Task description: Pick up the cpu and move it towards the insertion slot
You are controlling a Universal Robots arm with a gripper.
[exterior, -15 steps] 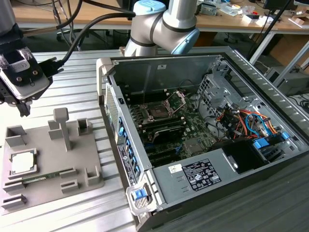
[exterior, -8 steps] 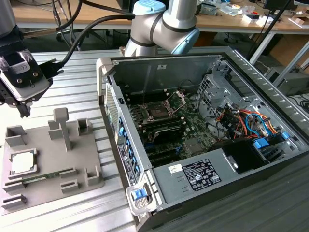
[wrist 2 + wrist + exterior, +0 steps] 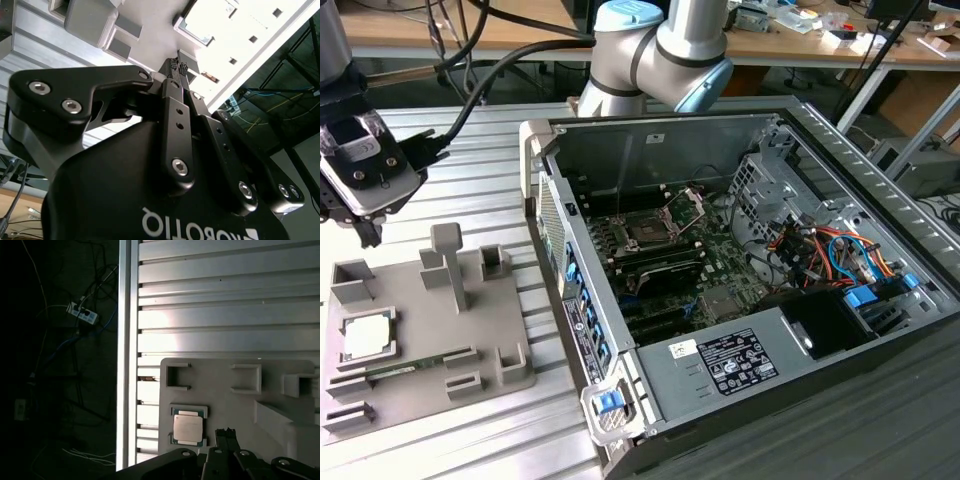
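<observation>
The cpu [image 3: 367,338] lies flat in a pocket of the grey holder plate [image 3: 490,320] at the exterior view's left, pale square top up. My gripper [image 3: 368,236] hangs above the plate's far corner, some way above and beyond the cpu, holding nothing. In the first wrist view the cpu [image 3: 188,427] sits just beside my gripper [image 3: 227,432]. In the second wrist view the gripper [image 3: 177,64] is shut, its two fingers pressed together. The insertion slot [image 3: 647,232] sits inside the open computer case with its silver bracket lifted, well away toward the exterior view's right.
A green memory stick [image 3: 408,367] lies in the holder plate near the cpu, and grey posts [image 3: 450,262] rise from the plate. The case wall [image 3: 570,290] stands between plate and slot. Cables and a power supply [image 3: 745,350] crowd the case's right part.
</observation>
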